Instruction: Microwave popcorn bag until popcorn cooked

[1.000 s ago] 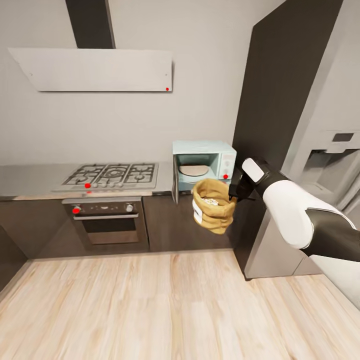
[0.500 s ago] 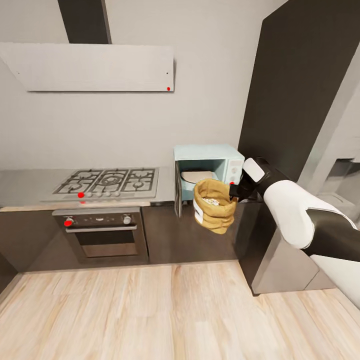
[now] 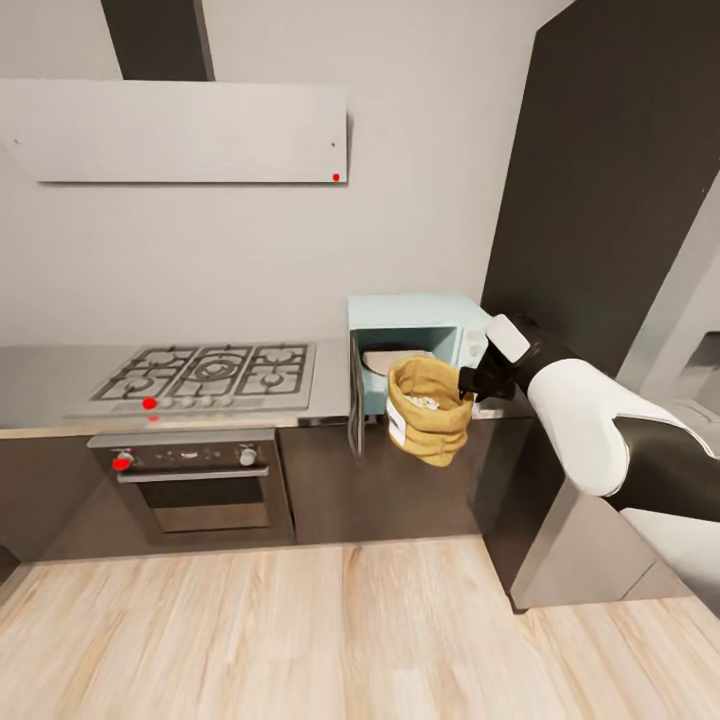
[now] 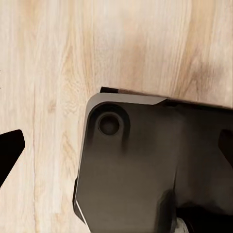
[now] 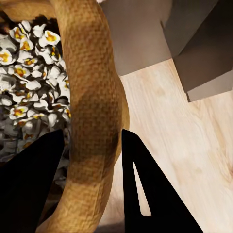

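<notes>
Golden-brown woven paper is what the right gripper point(image 3: 466, 383) pinches: its two dark fingers point(image 5: 141, 194) straddle the rolled rim of the popcorn bag point(image 3: 428, 411), one inside the mouth and one outside, pressed onto the wall between them. The bag hangs upright in the air just in front of the microwave point(image 3: 415, 345), its mouth level with the lower edge of the open cavity and its body dropping below the edge of the countertop point(image 3: 60, 375).

The microwave's door point(image 3: 355, 395) stands swung out on the hob side, and a pale round turntable point(image 3: 385, 358) shows inside. From the fingers, the cavity lies ahead and a little toward the hob, so the coming move looks like a short forward carry with a slight lift to get the bag's base over the sill. The bag's long axis is vertical; kept that way it should pass without tipping. The right arm is the one at the microwave. The left gripper point(image 4: 116, 145) points at the wood floor point(image 4: 58, 58) above the robot's dark base, and I cannot tell how its fingers stand.

The bag is crumpled, with a white label on the side facing the hob, and is filled with popcorn point(image 5: 29, 77), white puffs with yellow centres.
</notes>
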Motion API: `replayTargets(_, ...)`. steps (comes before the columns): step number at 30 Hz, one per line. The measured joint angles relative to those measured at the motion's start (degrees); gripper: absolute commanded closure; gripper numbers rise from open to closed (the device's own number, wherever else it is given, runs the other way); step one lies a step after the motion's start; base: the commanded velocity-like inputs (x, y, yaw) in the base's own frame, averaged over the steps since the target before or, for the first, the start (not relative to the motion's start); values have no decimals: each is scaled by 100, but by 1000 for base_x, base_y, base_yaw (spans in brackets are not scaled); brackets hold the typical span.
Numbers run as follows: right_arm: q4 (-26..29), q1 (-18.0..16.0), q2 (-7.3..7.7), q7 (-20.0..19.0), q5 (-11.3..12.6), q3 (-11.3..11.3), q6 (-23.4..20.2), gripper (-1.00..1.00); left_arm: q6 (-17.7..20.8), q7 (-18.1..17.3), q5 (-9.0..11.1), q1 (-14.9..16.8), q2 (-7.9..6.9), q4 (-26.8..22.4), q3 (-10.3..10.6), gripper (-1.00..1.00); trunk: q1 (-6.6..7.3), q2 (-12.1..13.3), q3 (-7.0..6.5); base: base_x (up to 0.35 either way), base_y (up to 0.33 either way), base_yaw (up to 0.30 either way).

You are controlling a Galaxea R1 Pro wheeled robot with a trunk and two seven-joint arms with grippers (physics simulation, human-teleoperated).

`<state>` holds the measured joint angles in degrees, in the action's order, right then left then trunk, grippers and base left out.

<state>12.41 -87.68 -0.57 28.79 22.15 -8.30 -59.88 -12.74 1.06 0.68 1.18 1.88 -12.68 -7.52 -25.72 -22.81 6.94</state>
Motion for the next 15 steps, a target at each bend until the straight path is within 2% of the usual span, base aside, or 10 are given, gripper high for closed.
replayTargets(6,0,-30,5,0,-1,0,0,100,0,-5,-2,1,4,0,0,-100,-1,1,0,294,0,0)
replayTargets(15,0,-43,10,0,3,-1,0,100,0,-8,-4,-17,20,0,0,-100,-3,1,0,21,0,0)
